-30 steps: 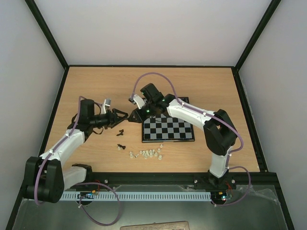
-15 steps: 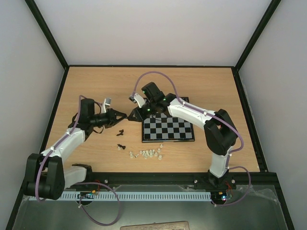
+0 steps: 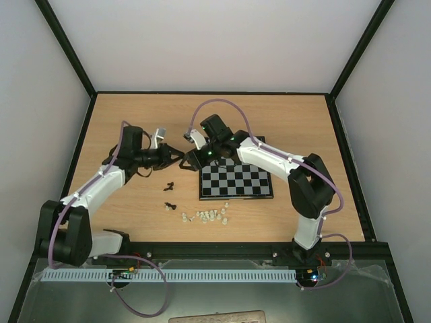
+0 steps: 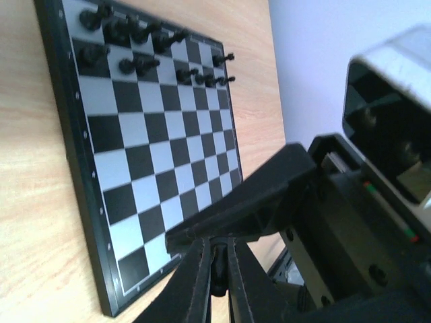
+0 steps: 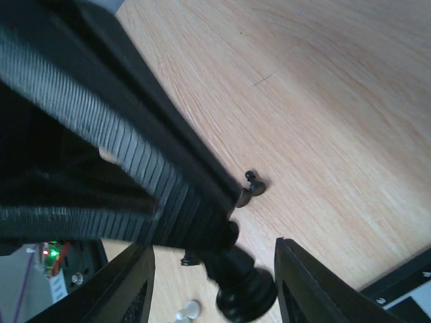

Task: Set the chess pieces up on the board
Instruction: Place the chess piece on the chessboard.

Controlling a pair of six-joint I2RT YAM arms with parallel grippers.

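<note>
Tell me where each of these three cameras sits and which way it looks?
Top external: high behind the bases, looking down on the table, the board, the left arm and the right arm.
Left wrist: on the left arm, looking past the left fingers, shut, across the board toward black chessmen in its far rows.
Right wrist: on the right arm, looking down at the table between the right fingers, open.
Shared: both wrist views show the left fingers pinching a black piece.
</note>
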